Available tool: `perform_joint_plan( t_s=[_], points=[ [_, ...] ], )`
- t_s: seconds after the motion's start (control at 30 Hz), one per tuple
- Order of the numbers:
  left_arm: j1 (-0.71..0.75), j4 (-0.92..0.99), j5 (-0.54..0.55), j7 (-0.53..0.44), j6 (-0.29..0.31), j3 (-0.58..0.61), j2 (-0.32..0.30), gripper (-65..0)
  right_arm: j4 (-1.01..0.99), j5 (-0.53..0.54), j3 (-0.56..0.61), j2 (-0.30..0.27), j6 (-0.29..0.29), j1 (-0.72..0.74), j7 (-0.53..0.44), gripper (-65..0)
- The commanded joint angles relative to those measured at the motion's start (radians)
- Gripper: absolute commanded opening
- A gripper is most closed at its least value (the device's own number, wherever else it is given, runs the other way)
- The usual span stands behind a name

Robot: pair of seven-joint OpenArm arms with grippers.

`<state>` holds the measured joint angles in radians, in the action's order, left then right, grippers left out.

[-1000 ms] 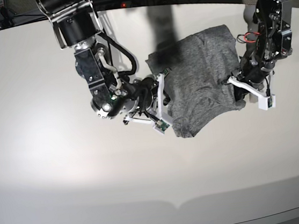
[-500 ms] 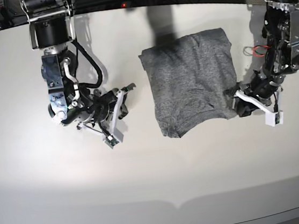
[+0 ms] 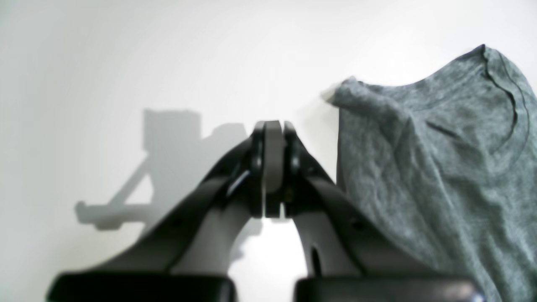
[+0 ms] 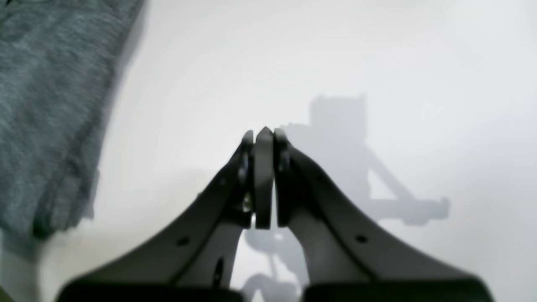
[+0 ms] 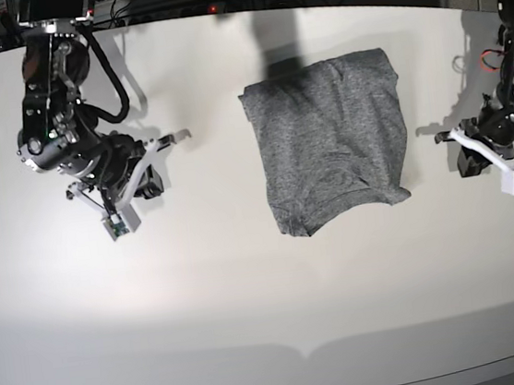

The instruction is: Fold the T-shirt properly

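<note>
The heathered charcoal-grey jersey T-shirt (image 5: 330,142) lies as a rough folded rectangle at the middle of the pale, smooth desk (image 5: 250,295), with both arms well apart from it. The left hand (image 3: 268,167) and right hand (image 4: 263,176) each have their jaws pressed together on nothing. The lower edge looks uneven and one corner bulges, though the soft focus makes this hard to judge. If the fold is left so, the thin knit could slump open; a fresh pinch might catch only the top layer and drag the stack askew.
</note>
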<state>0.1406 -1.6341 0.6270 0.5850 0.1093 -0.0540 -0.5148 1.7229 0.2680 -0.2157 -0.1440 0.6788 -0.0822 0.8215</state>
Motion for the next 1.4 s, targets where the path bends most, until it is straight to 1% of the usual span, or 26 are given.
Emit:
perform_joint_plan(
  t_s=[0.0,0.17,0.23,0.3,0.4,0.5,0.63,0.77,0.8,0.9,0.97,1.07,1.17,1.23,1.3,1.37],
  points=[
    [0.018,-0.047,0.003,-0.024,-0.002,-0.04,-0.018,-65.0,0.039,0.041,-0.02,-0.005,0.003,-0.012,-0.016,-65.0],
    [0.202,-0.193,0.055,-0.019,-0.001,-0.207,-0.017,-65.0,0.155,0.15,-0.131,-0.002,0.004,-0.129,0.051,-65.0],
    [0.279,-0.236,0.058,-0.016,0.0,-0.266,-0.017,-65.0,0.207,0.188,-0.18,0.001,0.004,-0.175,0.077,-65.0],
    [0.353,-0.267,0.059,-0.016,0.0,-0.317,-0.015,-65.0,0.252,0.224,-0.223,0.001,0.004,-0.216,0.119,-65.0],
    [0.45,-0.283,0.059,-0.016,0.0,-0.371,-0.012,-65.0,0.293,0.272,-0.277,0.001,0.004,-0.265,0.208,-65.0],
    [0.547,-0.283,0.058,-0.016,0.0,-0.384,-0.012,-65.0,0.302,0.309,-0.325,0.001,0.005,-0.314,0.265,-65.0],
    [0.672,-0.283,0.04,-0.032,0.005,-0.384,0.006,-65.0,0.302,0.316,-0.372,0.0,0.006,-0.395,0.271,-65.0],
    [0.776,-0.283,-0.056,-0.045,0.057,-0.384,0.069,-65.0,0.302,0.316,-0.407,0.0,0.006,-0.487,0.28,-65.0],
    [0.8,-0.283,-0.084,-0.062,0.064,-0.384,0.088,-65.0,0.302,0.316,-0.415,0.0,0.006,-0.512,0.282,-65.0],
    [0.869,-0.283,-0.163,-0.116,0.068,-0.384,0.14,-65.0,0.302,0.316,-0.42,0.004,0.006,-0.598,0.283,-65.0],
    [0.906,-0.282,-0.192,-0.119,0.076,-0.384,0.162,-65.0,0.302,0.316,-0.42,0.02,0.006,-0.658,0.283,-65.0],
    [0.95,-0.257,-0.2,-0.145,0.131,-0.384,0.171,-65.0,0.299,0.315,-0.42,0.067,0.006,-0.739,0.266,-65.0],
    [0.956,-0.178,-0.2,-0.18,0.204,-0.384,0.171,-65.0,0.27,0.295,-0.42,0.125,0.019,-0.8,0.192,-65.0],
    [0.942,-0.099,-0.2,-0.219,0.257,-0.384,0.171,-65.0,0.231,0.235,-0.419,0.16,0.019,-0.821,0.134,-65.0],
    [0.917,-0.008,-0.2,-0.253,0.309,-0.383,0.167,-65.0,0.174,0.167,-0.419,0.188,0.019,-0.821,0.098,-65.0],
    [0.879,0.092,-0.201,-0.282,0.356,-0.383,0.162,-65.0,0.098,0.131,-0.418,0.2,0.019,-0.815,0.063,-65.0]
  ],
)
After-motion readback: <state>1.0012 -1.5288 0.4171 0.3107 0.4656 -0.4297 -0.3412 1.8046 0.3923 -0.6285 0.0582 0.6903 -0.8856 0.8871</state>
